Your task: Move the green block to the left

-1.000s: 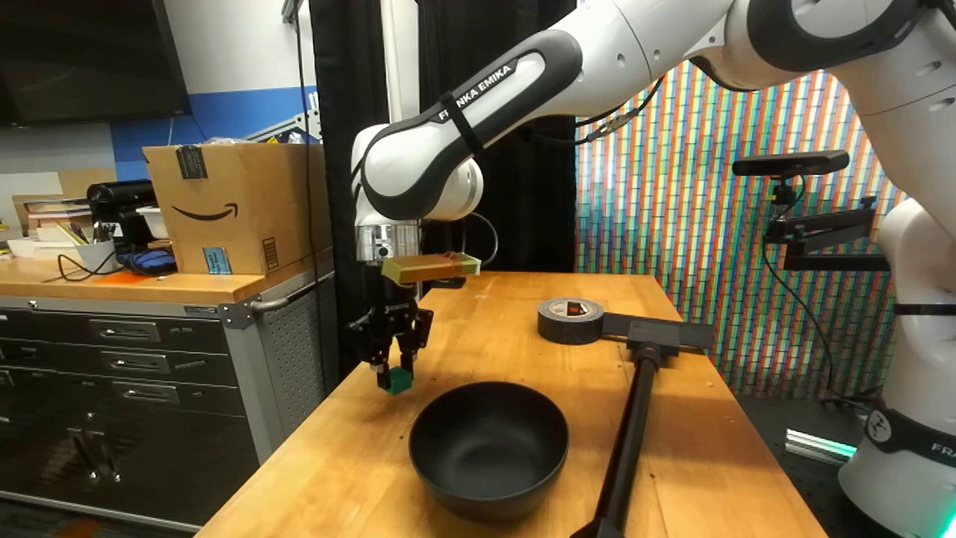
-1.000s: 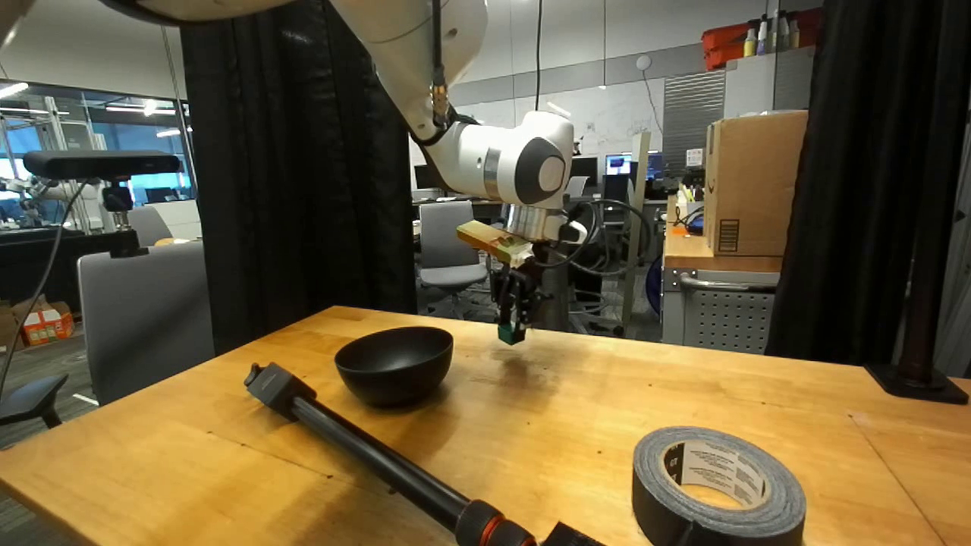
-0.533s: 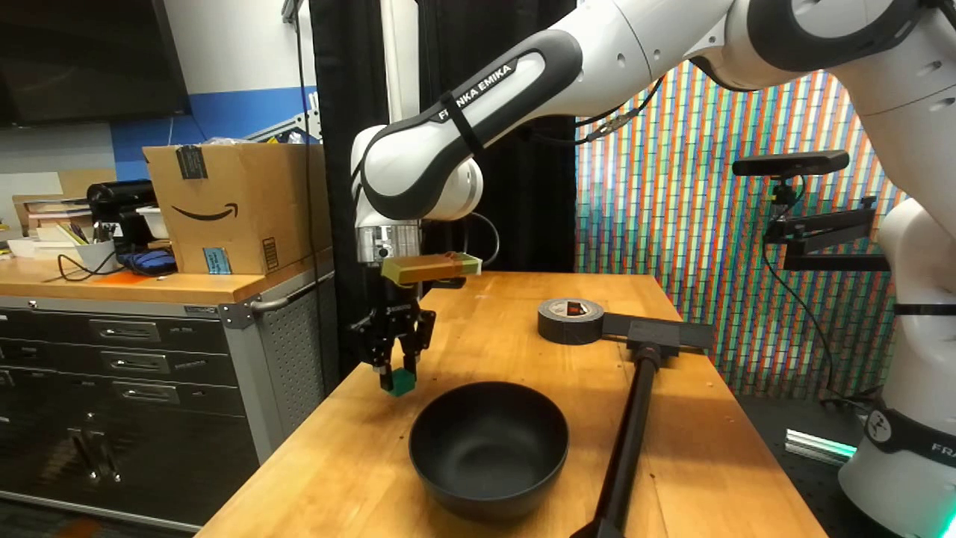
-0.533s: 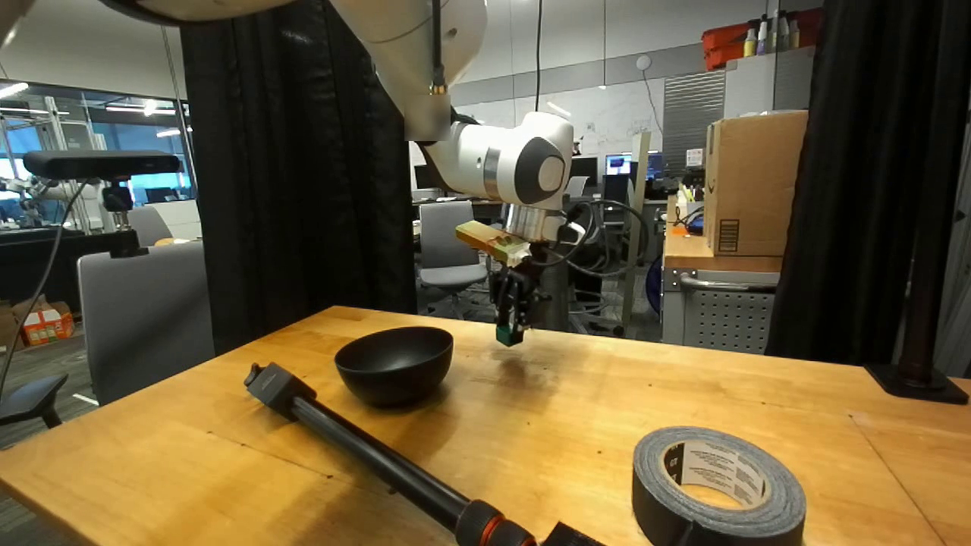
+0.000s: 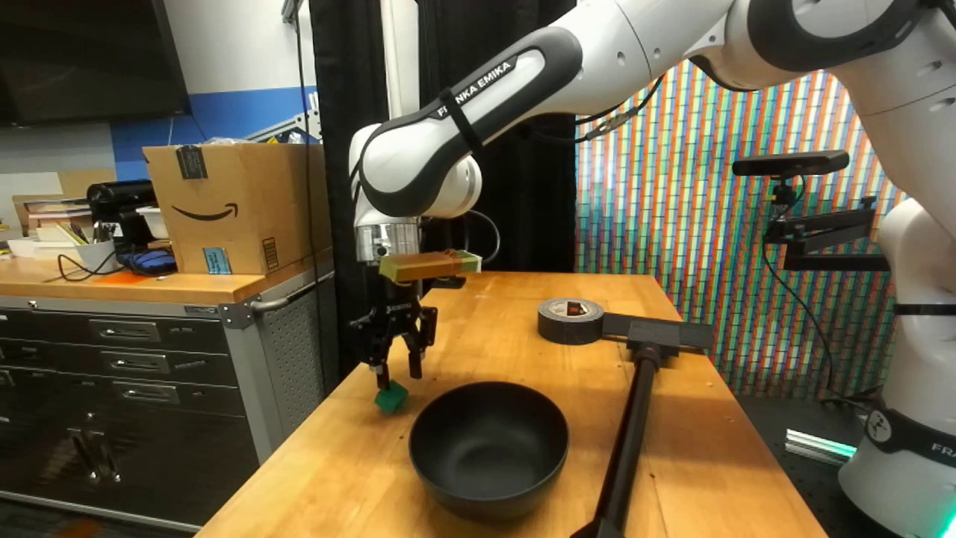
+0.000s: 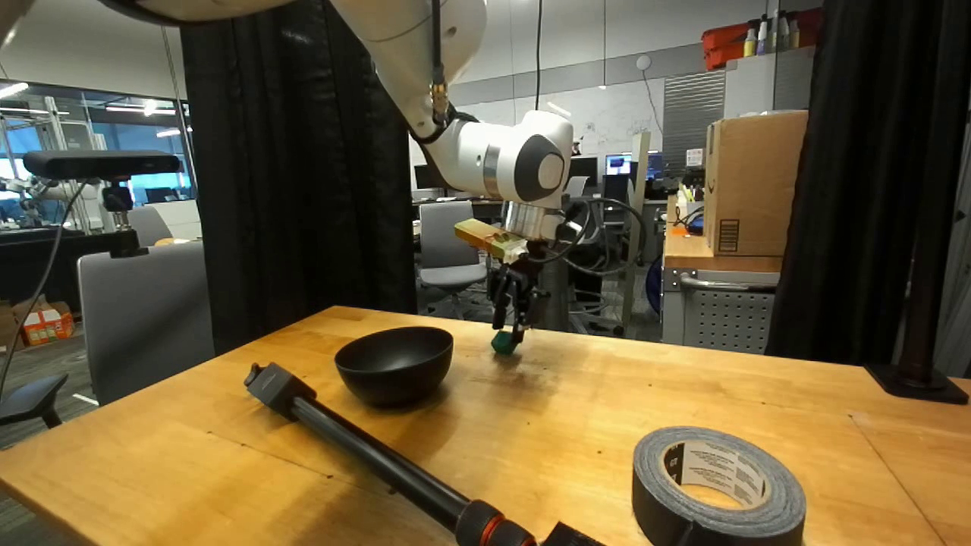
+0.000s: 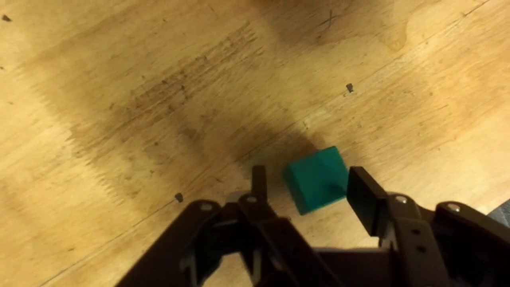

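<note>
The green block [image 5: 391,397] is just below my fingertips, close to the table's edge. It also shows in an exterior view [image 6: 504,343], where it looks tilted. I cannot tell whether it touches the table. In the wrist view the green block [image 7: 318,179] lies between the fingers, turned at an angle. A gap shows between it and the left finger [image 7: 259,181]; its other side meets or overlaps the right finger [image 7: 364,199]. My gripper [image 5: 399,376] is open, above the wooden table [image 5: 351,456].
A black bowl [image 5: 489,448] stands near the block; it also shows in an exterior view [image 6: 394,368]. A black pole-like stand [image 6: 379,455] lies across the table. A roll of grey tape [image 6: 645,485] lies farther along. A black post base [image 6: 914,385] stands at the table's edge.
My gripper has opened and let go of the green block. The block has dropped lower and tipped out of line with the fingers. The arm has barely moved.
</note>
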Tool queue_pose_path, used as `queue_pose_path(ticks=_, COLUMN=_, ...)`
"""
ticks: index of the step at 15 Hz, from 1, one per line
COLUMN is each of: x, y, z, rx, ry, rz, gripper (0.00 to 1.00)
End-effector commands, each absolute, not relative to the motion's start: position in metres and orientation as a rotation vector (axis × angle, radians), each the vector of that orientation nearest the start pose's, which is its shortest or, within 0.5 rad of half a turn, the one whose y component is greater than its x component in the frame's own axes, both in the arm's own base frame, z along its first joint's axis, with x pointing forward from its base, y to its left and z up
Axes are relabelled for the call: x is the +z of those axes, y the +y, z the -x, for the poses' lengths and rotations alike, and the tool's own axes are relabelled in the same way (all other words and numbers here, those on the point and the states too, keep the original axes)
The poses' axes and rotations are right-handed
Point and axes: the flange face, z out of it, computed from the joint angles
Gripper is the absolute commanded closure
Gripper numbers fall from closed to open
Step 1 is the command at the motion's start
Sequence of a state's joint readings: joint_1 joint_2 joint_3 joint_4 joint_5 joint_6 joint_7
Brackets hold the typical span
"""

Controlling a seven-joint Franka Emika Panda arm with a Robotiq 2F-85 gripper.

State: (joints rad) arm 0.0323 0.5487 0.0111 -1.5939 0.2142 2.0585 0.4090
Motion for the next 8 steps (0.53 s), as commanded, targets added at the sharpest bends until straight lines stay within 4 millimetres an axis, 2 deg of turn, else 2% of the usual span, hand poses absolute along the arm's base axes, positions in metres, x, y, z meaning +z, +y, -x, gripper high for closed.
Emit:
queue_pose_path(ticks=1, x=0.317, y=0.044, z=-0.689, rx=0.189, ry=0.739, rz=2.876, gripper=0.13)
queue_pose_path(ticks=2, x=0.318, y=0.044, z=-0.689, rx=0.184, ry=0.747, rz=2.873, gripper=0.05)
queue_pose_path(ticks=4, x=0.319, y=0.045, z=-0.689, rx=0.177, ry=0.759, rz=2.869, gripper=0.0)
queue_pose_path(ticks=5, x=0.299, y=0.02, z=-0.665, rx=0.181, ry=0.777, rz=2.86, gripper=0.0)
queue_pose_path(ticks=6, x=0.309, y=0.038, z=-0.681, rx=0.185, ry=0.736, rz=2.88, gripper=0.0)
queue_pose_path(ticks=8, x=0.301, y=0.034, z=-0.678, rx=0.2, ry=0.745, rz=2.882, gripper=0.0)
